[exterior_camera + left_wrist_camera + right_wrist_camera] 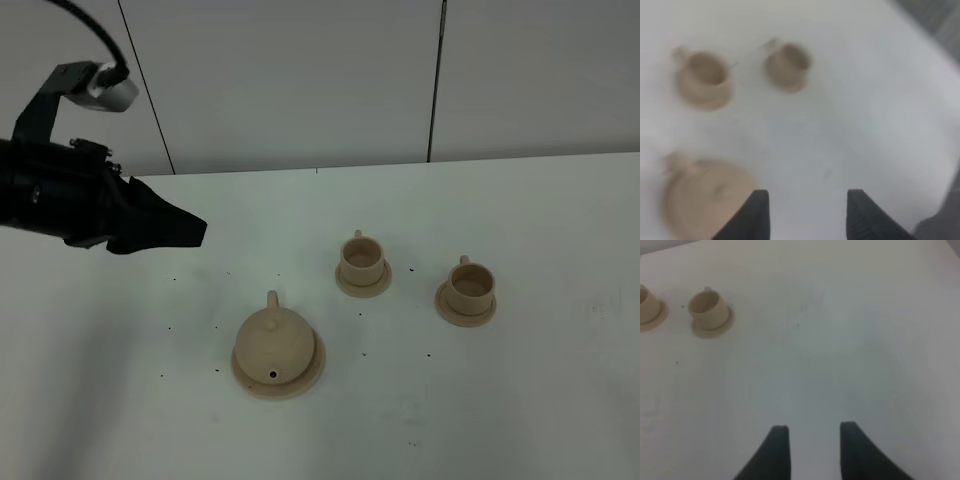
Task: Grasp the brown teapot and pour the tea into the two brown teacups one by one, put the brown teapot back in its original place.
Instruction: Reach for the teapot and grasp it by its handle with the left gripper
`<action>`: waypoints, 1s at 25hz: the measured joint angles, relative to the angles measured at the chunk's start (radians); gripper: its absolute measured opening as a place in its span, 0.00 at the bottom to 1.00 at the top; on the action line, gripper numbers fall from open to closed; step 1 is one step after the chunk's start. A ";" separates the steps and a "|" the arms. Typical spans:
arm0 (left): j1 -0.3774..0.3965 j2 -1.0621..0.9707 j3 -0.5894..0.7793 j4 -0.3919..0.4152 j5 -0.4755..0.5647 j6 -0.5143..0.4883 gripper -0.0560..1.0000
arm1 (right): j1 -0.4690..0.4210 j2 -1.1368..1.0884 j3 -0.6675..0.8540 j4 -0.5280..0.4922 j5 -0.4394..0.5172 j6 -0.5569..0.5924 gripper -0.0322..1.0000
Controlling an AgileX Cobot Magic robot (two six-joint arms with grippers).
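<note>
Approach step, by my reading: teapot [272, 345] sits on its saucer [316, 364], near-left of left cup [362, 260] and right cup [470, 287]; left claw [807, 194] hangs far-left, apart, empty; right claw [812, 429] apart; next move needs descent onto the far-pointing handle [272, 299].

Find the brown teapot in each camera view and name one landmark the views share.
Exterior high: brown teapot lower centre, on its wide saucer.
Left wrist: teapot blurred, close beside the left gripper.
Right wrist: not in it.
Shared landmark: the teacup farther from the teapot, in all three.
</note>
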 joint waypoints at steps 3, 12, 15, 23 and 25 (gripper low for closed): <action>-0.091 0.000 -0.090 0.203 -0.003 -0.112 0.45 | 0.000 0.000 0.000 0.000 0.000 0.000 0.26; -0.319 0.080 -0.125 0.648 -0.061 -0.344 0.45 | 0.000 0.000 0.000 0.003 0.000 0.000 0.26; -0.346 0.153 -0.129 0.760 -0.062 -0.433 0.45 | 0.000 0.000 0.000 0.003 0.000 0.000 0.26; -0.348 0.296 -0.173 0.795 -0.137 -0.519 0.45 | 0.000 0.000 0.000 0.006 0.000 0.000 0.26; -0.348 0.320 -0.182 0.783 -0.178 -0.505 0.45 | 0.000 0.000 0.000 0.006 0.000 0.000 0.26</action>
